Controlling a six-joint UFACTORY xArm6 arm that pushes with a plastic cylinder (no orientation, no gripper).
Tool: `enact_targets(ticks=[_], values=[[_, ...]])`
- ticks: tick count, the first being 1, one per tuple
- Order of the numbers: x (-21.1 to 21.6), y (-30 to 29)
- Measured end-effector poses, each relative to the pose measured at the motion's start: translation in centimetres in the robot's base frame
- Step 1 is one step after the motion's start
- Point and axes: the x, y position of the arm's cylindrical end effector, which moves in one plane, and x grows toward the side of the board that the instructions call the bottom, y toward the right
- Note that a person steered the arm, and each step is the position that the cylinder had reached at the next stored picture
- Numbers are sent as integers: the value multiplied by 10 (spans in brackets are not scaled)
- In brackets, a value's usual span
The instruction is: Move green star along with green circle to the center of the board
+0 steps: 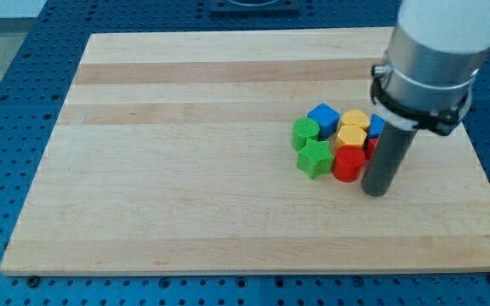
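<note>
The green star (316, 158) lies on the wooden board (185, 153), right of the board's middle. The green circle (305, 132) sits just above it, touching. Both are on the left edge of a tight cluster with a blue block (323, 116), two yellow blocks (356, 119) (351, 136) and a red block (348, 162). My tip (376, 190) rests on the board at the cluster's lower right, right beside the red block. The rod hides part of another blue block (376, 127) and a red one behind it.
The arm's white and grey body (436, 51) hangs over the board's upper right. The board lies on a blue perforated table (7, 102); its right edge is well away from the rod.
</note>
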Motion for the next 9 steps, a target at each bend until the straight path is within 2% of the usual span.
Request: enact_targets(ticks=[1, 3, 7, 9], values=[[19, -28], [-10, -41], [-23, -40], [-60, -32]])
